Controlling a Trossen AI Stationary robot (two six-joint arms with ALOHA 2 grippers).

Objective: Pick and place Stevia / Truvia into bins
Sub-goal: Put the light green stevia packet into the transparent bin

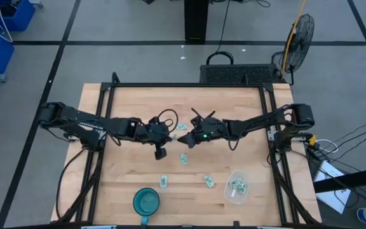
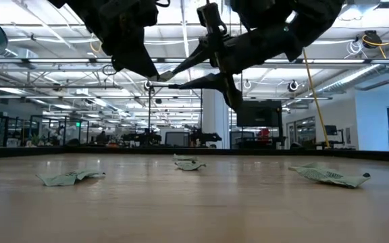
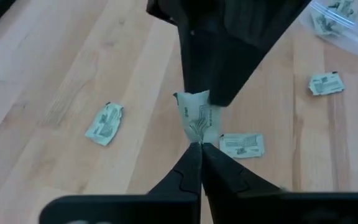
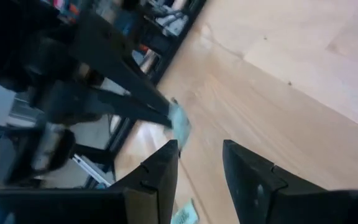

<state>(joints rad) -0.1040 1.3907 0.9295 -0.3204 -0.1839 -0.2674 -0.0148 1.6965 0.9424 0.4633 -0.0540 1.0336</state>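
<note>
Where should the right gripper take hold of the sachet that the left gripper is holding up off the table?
Grip the free end of the sachet, the part sticking out past the shut tips of the left gripper. Bring the open right gripper in head-on, facing the left one, and close across the flat faces. It looks thin and crumpled, so the edges probably offer little hold.

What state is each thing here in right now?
Left gripper: shut on a sachet, above the table.
Right gripper: open, close to that sachet.
Clear bin: upright, open-topped, several sachets inside.
Teal bowl: upright, looks empty.
Loose sachets: lying on the table.
</note>
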